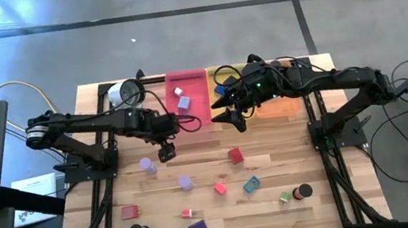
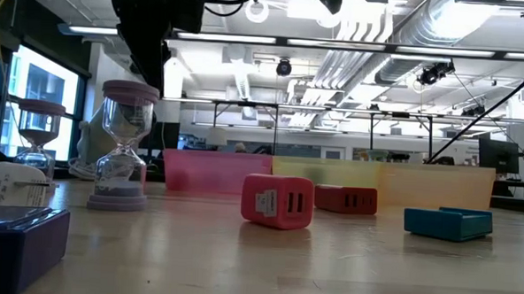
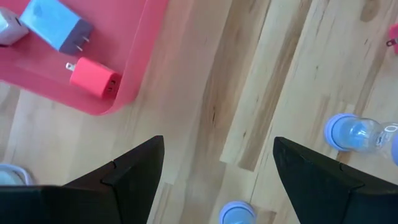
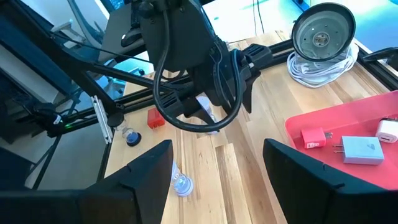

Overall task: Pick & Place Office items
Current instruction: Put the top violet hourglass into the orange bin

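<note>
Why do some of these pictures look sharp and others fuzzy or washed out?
Low view: the nearest purple block is blurred, and bright ceiling lights glare behind the hourglass. Left wrist view: the left pincer is a soft dark shape. High view: evenly lit, with a pale sheen on the floor.

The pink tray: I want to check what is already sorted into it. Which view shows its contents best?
The left wrist view: the pink tray fills its corner, with a red plug and a lavender adapter clear inside. The right wrist view shows them smaller, the high view tiny, the low view only the tray's wall.
</note>
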{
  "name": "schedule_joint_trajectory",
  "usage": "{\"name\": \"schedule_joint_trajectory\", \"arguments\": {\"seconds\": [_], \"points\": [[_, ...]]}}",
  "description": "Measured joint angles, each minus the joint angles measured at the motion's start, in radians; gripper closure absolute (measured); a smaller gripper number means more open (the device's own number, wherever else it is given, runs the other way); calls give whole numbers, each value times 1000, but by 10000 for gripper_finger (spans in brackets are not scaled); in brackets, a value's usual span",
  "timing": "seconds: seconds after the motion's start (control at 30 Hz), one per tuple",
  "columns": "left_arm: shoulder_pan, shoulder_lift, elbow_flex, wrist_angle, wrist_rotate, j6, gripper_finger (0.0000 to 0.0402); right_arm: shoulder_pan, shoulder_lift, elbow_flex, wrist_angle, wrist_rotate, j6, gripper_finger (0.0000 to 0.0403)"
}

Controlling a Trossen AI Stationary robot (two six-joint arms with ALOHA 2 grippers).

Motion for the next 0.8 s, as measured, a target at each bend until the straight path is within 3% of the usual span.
{"name": "schedule_joint_trajectory", "arguments": {"seconds": [0.8], "points": [[23,43,-2,52,53,36,107,0,10,0,-32,-5,-23,163]]}}
